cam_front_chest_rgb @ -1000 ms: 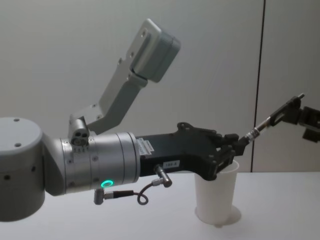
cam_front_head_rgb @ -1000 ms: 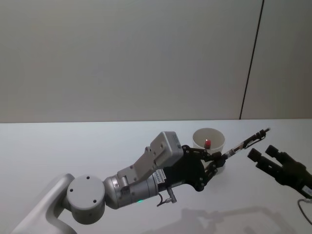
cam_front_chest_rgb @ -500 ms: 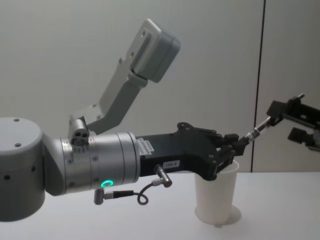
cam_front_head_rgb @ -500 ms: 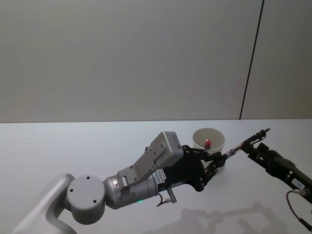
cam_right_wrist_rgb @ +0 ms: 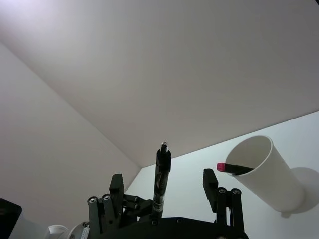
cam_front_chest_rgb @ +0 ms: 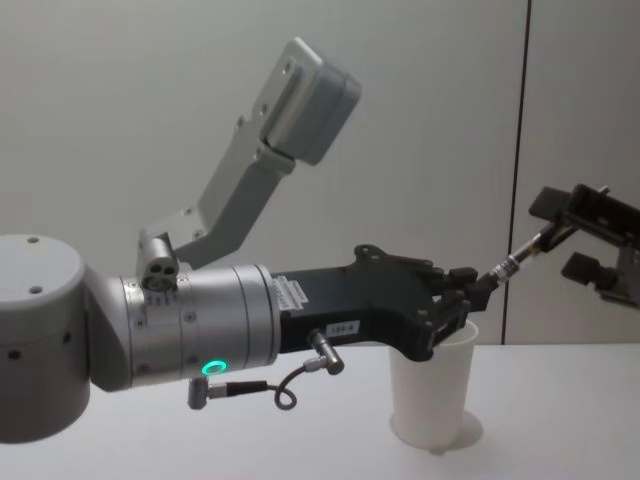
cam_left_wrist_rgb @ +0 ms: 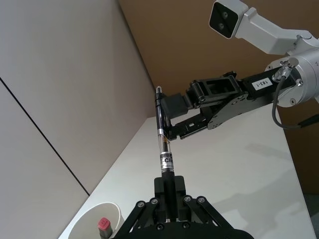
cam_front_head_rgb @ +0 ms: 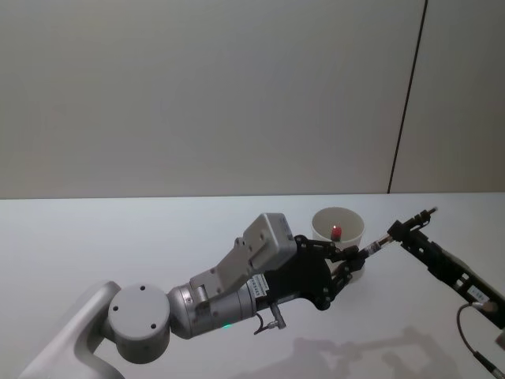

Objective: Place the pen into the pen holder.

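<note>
White table (cam_front_head_rgb: 118, 237), pen (cam_left_wrist_rgb: 163, 144) tip behind right tool (cam_front_chest_rgb: 570, 240).

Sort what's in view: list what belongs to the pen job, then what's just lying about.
Belongs to the job:
- pen
- pen holder
- left gripper, shut on the pen
- right gripper, open around the pen's far end

Lying about:
- red-capped item already in the pen holder

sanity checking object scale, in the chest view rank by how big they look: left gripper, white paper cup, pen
1. Left gripper, black, looming near the camera, so its lead is partly nearness.
2. White tapered paper cup pen holder.
3. Slim black-and-clear pen, held at one end by the left gripper.
</note>
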